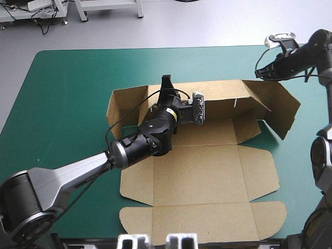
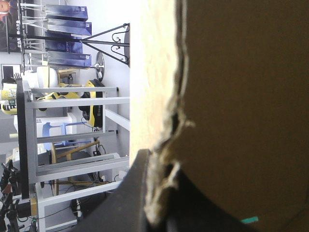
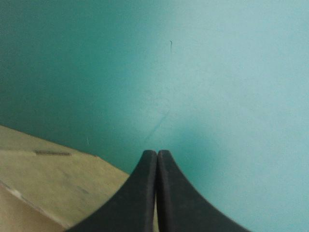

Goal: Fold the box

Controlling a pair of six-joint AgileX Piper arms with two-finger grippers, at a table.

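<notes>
Box (image 1: pixel 207 176) position: middle of the table's teal-green cover (image 1: pixel 67 93), partly formed. Surfaces: plain brown board on every visible face, with fold lines only. Legible writing: cannot tell of any at this range. Long axis of raised far wall: left to right, parallel to the table's far edge. End flaps of that wall: both angled toward the near edge, the right-hand one more sharply. Flat remainder: wide panels with side flaps, stretched from the foot of the far wall toward the near edge. Last panel: rounded corners, close to that edge. Left gripper (image 1: pixel 167 87): at the top rim of the far wall, left of the wall's middle, arm across the flat panels from the near left. Left wrist view: black fingers (image 2: pixel 137 193) clamped on the rough cut edge of the box (image 2: pixel 241 96), board between them, brown face across most of the view. Right gripper (image 1: pixel 262 70): raised over the far right of the cover, beyond the right end flap, apart from the board. Right wrist view: right gripper (image 3: pixel 157 154) pressed together into one pointed arch, nothing between. Ahead of it: bare teal-green cover (image 3: pixel 217 72). Beside and below it: one corner of the box (image 3: pixel 48 183).
</notes>
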